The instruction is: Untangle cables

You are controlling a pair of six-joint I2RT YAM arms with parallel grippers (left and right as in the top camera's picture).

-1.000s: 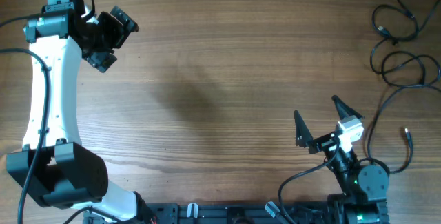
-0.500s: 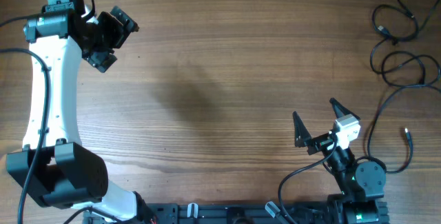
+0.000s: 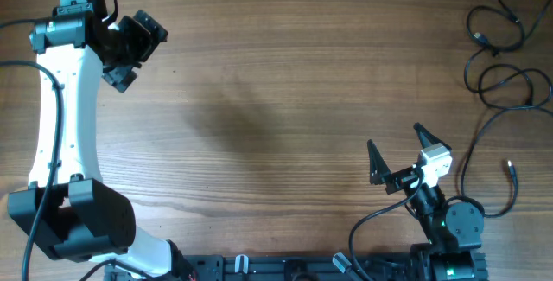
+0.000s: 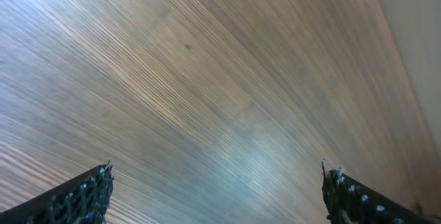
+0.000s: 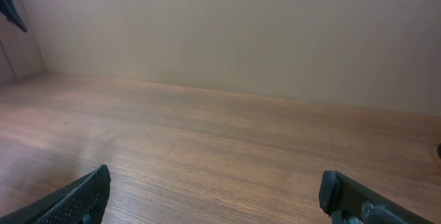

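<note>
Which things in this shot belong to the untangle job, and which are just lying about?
Job:
- cables, thin black loops at the table's far right corner
- left gripper, open, empty
- right gripper, open, empty

Not the job:
- wooden table
- thicker arm wiring, part of the rig

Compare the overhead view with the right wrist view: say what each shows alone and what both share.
Only the overhead view plainly shows the cables, lying in loose loops at the far right of the table, and the left gripper, open above bare wood. Only the right wrist view shows the pale wall behind the table. Both show the wooden table and the right gripper, open and holding nothing.
</note>
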